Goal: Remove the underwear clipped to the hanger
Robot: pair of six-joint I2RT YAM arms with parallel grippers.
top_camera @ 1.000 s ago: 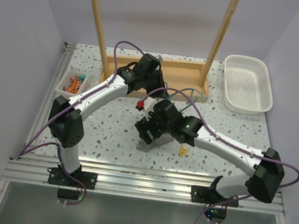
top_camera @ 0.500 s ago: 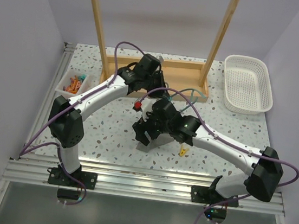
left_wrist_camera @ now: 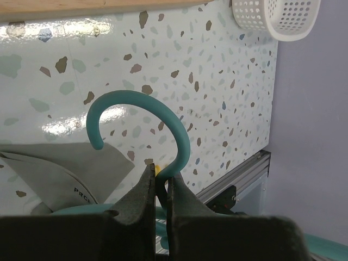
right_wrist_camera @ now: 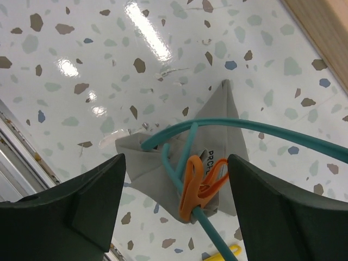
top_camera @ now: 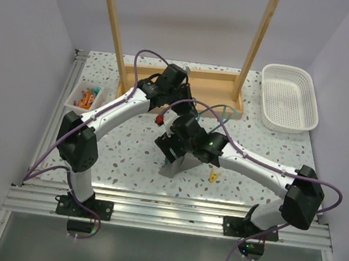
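One thin teal plastic hanger [left_wrist_camera: 136, 97], clamped by left gripper [left_wrist_camera: 157, 185]; right gripper [right_wrist_camera: 175, 182] spread wide.
Orange peg [right_wrist_camera: 197, 182] should be squeezed squarely to free grey fabric underwear [right_wrist_camera: 149, 166].

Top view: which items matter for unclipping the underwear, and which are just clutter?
Job: hanger, held at the hook by the shut left gripper; grey underwear; orange clip pinning it; open right gripper facing the clip.
Clutter: white basket; wooden frame; tray of clips; loose yellow clip.
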